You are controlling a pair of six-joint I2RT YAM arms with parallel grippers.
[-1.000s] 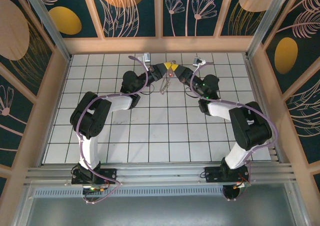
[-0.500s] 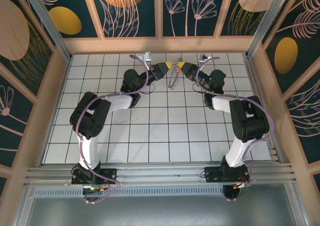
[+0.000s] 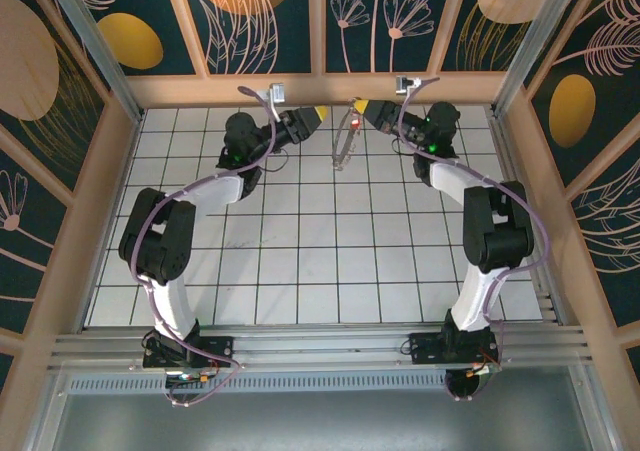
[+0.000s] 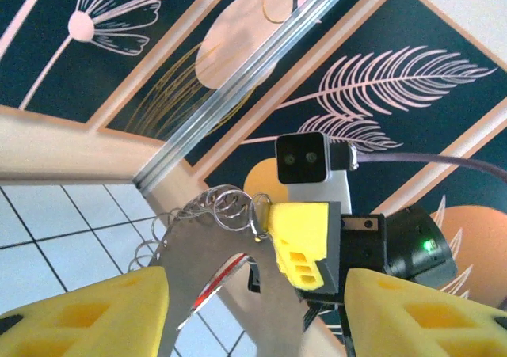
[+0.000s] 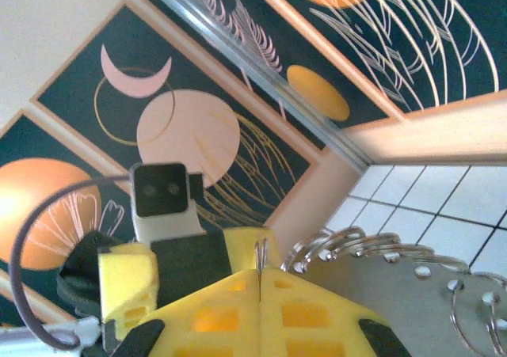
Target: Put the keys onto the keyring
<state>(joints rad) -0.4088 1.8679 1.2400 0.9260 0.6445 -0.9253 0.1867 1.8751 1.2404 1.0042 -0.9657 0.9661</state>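
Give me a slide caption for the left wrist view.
Open left pincer faces the right pincer, which is shut on the silvery keyring.

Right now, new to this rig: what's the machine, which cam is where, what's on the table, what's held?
Two robot arms bolted at the near edge of a white tiled table, each ending in a yellow two-finger gripper. The wide picture looks down from above and behind; the other two come from a camera on each wrist. The right gripper is shut on a wire loop of the keyring, a silvery piece edged with loops, hanging above the far tiles. The left gripper is open beside it, holding nothing. A red sliver in the left wrist view may be the key.
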